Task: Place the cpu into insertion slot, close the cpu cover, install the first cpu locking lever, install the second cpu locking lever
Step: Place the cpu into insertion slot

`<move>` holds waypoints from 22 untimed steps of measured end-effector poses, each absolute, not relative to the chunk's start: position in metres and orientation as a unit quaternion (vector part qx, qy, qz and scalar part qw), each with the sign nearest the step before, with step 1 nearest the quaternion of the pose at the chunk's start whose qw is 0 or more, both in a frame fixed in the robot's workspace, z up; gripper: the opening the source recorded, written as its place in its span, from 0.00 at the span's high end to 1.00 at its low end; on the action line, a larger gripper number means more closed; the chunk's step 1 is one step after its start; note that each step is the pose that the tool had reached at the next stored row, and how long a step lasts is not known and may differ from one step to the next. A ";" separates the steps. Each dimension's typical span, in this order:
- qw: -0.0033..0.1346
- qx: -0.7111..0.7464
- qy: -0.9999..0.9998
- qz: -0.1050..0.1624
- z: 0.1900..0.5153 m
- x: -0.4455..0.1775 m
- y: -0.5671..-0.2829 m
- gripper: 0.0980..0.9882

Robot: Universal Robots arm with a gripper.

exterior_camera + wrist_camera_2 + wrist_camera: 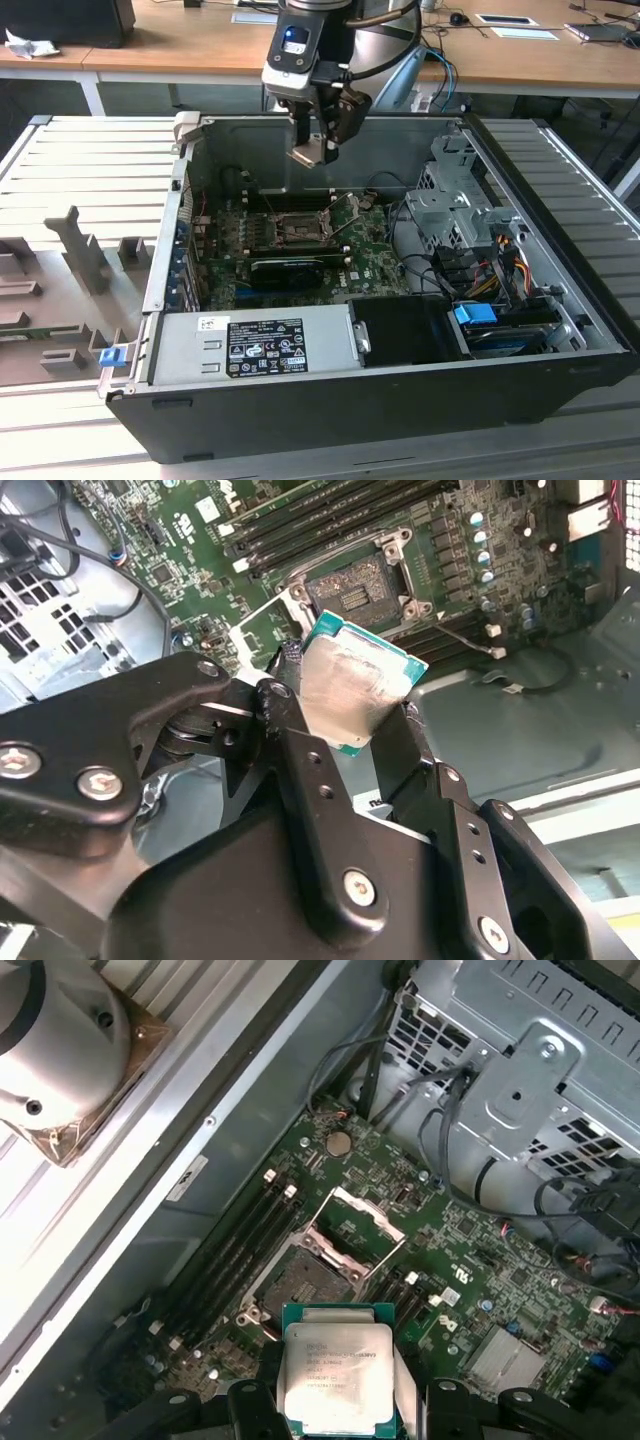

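Observation:
My gripper (pixel 312 152) hangs above the open computer case, shut on the cpu (pixel 307 155), a thin silvery square chip with a green edge. In both wrist views the cpu (pixel 355 692) (pixel 335 1372) is clamped by its edges between the black fingers (pixel 300 750). Below it on the green board lies the insertion slot (pixel 299 229) (pixel 355 585) (pixel 313 1282), a dark square socket with a metal rim and nothing in it. The cpu cover (pixel 346 213) (pixel 357 1225) stands swung up at one side of the socket.
Long black memory slots (pixel 235 1250) run beside the socket. A black card (pixel 292 268) lies in front of it, with the power supply (pixel 250 345) nearer the front. A metal drive cage (pixel 455 200) and cable bundles (pixel 490 260) fill the exterior view's right.

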State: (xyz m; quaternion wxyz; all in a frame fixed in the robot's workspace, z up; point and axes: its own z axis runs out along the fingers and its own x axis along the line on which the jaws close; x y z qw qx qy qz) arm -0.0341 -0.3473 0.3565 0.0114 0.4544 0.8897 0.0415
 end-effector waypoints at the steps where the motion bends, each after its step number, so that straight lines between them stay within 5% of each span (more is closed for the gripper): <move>1: 0.012 0.458 0.888 0.041 0.356 -0.034 -0.347 0.52; 22: 0.017 0.549 0.834 0.039 0.354 -0.034 -0.347 0.52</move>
